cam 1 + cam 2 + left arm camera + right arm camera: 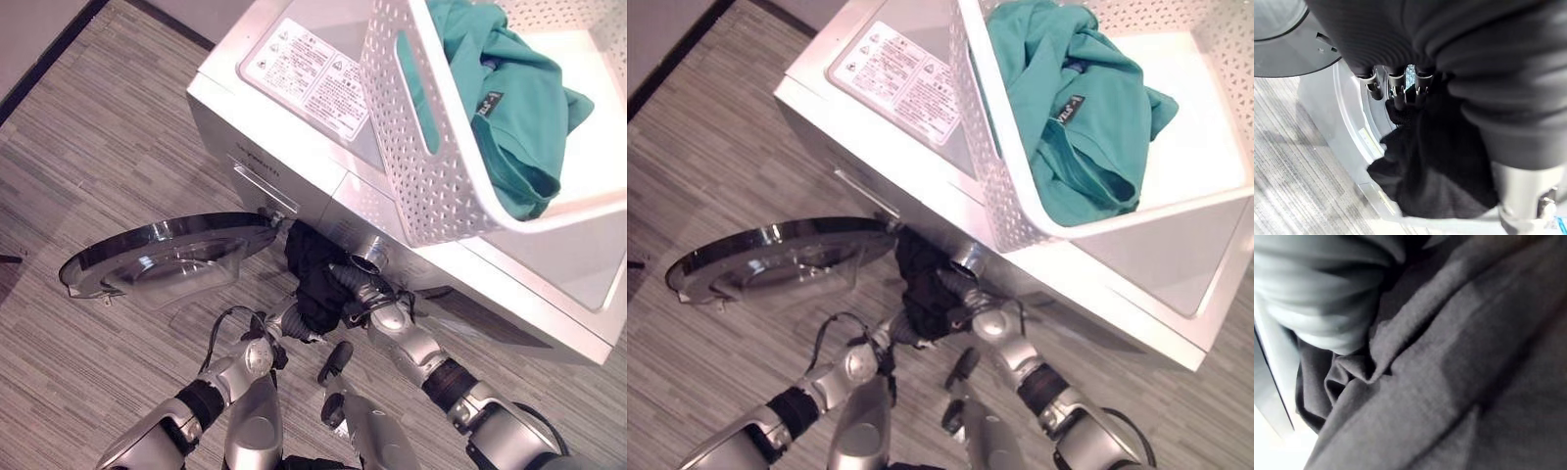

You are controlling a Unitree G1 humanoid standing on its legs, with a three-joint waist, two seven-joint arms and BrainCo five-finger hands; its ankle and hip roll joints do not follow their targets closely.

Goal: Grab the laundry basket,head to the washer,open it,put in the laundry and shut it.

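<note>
Black cloth (315,279) hangs half out of washer (294,157) mouth; both hands at it. Left hand (1396,90) fingers spread open by it; right hand (364,294) fingers buried, can't tell.

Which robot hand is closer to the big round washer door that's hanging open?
The left robot hand is closer, just beside the open round glass door. The right robot hand is farther, across the black cloth at the opening.

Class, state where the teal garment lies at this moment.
In the left eye view, the teal garment lies inside the white perforated basket, which stands on top of the washer, at the upper right.
</note>
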